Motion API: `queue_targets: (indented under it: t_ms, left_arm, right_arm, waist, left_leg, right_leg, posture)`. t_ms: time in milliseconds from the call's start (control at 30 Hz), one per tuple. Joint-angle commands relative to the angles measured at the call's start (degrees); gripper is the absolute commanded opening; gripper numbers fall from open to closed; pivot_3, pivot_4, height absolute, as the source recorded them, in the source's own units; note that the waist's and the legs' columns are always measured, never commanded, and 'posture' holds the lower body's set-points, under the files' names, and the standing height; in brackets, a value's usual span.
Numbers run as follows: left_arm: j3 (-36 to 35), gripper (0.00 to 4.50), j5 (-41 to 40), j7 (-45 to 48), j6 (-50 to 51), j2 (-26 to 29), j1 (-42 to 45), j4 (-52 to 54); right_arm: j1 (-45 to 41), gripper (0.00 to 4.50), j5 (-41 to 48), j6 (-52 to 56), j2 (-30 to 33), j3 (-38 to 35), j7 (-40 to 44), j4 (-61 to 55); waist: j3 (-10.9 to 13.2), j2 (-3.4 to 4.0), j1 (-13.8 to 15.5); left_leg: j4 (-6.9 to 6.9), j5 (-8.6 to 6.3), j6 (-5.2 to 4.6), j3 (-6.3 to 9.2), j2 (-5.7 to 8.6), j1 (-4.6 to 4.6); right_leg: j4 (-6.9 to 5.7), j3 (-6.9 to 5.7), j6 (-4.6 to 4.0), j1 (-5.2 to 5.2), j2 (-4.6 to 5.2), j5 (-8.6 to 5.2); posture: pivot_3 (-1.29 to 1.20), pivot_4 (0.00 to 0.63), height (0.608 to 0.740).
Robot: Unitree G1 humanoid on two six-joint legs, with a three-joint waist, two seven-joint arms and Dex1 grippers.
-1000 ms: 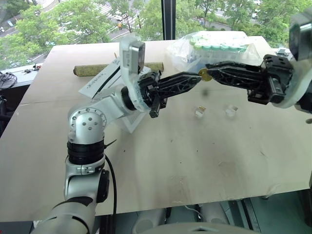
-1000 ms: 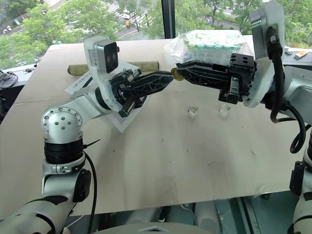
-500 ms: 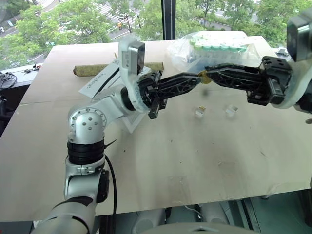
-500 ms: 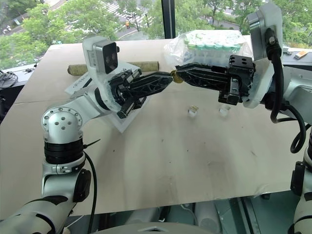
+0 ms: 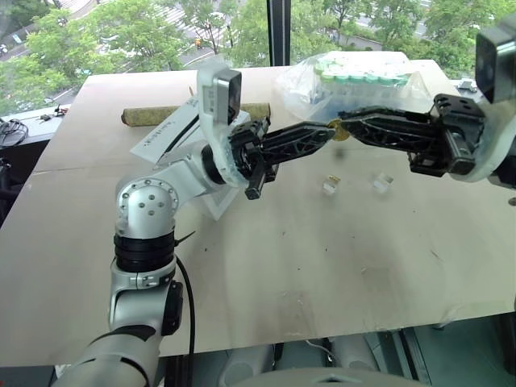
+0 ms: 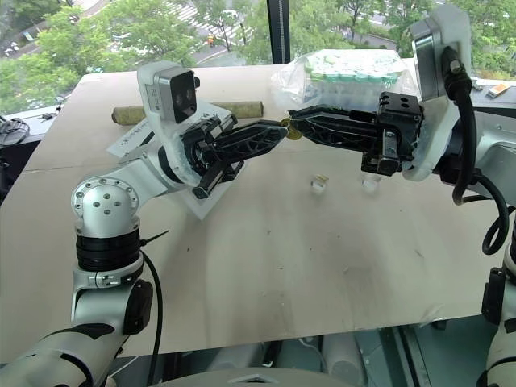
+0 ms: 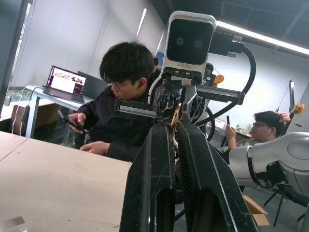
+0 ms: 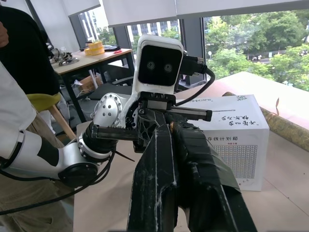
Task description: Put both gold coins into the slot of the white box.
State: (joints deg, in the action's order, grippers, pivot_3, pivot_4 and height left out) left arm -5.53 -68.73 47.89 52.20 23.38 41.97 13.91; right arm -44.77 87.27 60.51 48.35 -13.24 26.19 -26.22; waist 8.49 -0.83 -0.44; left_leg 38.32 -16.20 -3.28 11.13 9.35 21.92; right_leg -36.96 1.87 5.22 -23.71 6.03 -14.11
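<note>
Two grippers tip to tip in mid-air, well above the worktop [image 5: 322, 266]. Left gripper [image 5: 322, 135] reaching in from the left and tilted slightly up; right gripper [image 5: 355, 127] reaching in level from the right. Between the two tips, one gold coin [image 5: 339, 130], clear of the worktop. Right gripper pressed together on the coin's far edge. Left gripper likewise pressed nearly together, seemingly nipping the coin's near edge; in the left wrist view, coin seen edge-on, standing up right at the fingertips.

Behind the left arm, standing on the worktop toward its far left, the white box [image 8: 241, 145]: grey dotted panel and black lettering facing the right wrist camera, well apart from the coin. Beyond the box, a long brownish roll [image 5: 153, 115] lying flat. At the far edge behind the grippers, a clear bag [image 5: 363, 76] of green-capped tubes. Below the right gripper, two small clear blocks [image 5: 330, 186] on the worktop, near each other but apart.

In the left wrist view, past the right arm, a seated person [image 7: 120, 111] in black, with an open laptop [image 7: 63, 82] further back.
</note>
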Motion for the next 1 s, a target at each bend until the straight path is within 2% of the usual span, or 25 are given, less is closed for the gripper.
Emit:
queue_targets:
  t_ms: [33,1000]
  left_arm:
    - [-0.2,0.23,-0.5,0.7,-0.1,-0.1,0.6,0.3]
    - [-0.1,0.23,2.3,1.4,-2.0,-1.7,0.5,0.0]
  right_arm:
    - [-0.3,0.0,1.8,-1.3,0.7,-0.6,0.0,-1.2]
    - [-0.4,0.0,3.3,-2.0,1.3,-0.6,-0.1,-1.6]
  waist:
    - [0.0,0.0,0.0]
    - [0.0,0.0,0.0]
  left_leg:
    - [0.0,0.0,0.0,0.0,0.0,0.0]
    - [0.0,0.0,0.0,0.0,0.0,0.0]
  right_leg:
    - [0.0,0.0,0.0,0.0,0.0,0.0]
    - [0.0,0.0,0.0,0.0,0.0,0.0]
  posture:
    - [0.0,0.15,0.74]
    - [0.0,0.15,0.74]
